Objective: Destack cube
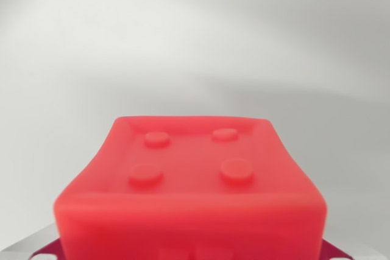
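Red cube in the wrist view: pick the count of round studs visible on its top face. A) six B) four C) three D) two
B: the red cube shows four round studs on its recessed top face, two nearer the camera and two farther back, set in a square.

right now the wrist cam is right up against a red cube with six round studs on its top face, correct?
Not quite. The wrist view shows the red cube close up, but its top face has four round studs, set two by two, not six.
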Motion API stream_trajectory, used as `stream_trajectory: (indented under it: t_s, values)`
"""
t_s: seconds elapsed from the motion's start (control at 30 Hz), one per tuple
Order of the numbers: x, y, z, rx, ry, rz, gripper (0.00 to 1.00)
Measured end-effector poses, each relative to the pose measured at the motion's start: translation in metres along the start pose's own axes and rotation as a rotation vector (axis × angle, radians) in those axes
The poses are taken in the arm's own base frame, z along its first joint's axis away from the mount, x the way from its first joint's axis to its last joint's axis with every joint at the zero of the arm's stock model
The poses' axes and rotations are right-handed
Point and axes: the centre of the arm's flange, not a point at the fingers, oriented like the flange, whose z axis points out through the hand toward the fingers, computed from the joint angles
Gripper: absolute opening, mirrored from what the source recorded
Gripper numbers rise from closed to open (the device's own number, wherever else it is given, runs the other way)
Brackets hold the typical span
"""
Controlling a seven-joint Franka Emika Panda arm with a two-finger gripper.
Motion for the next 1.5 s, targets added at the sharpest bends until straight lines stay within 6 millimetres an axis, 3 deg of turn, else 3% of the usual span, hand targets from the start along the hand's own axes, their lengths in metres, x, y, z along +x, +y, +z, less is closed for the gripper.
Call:
stream_trajectory:
  t_s: [0.77, 1.33, 1.37, 1.5]
  values:
    - [0.000, 0.000, 0.052, 0.001, 0.000, 0.000, 0.00]
    - [0.001, 0.000, 0.067, 0.001, 0.001, 0.000, 0.00]
    - [0.001, 0.000, 0.067, 0.001, 0.001, 0.000, 1.00]
    - [0.001, 0.000, 0.067, 0.002, 0.002, 0.000, 1.00]
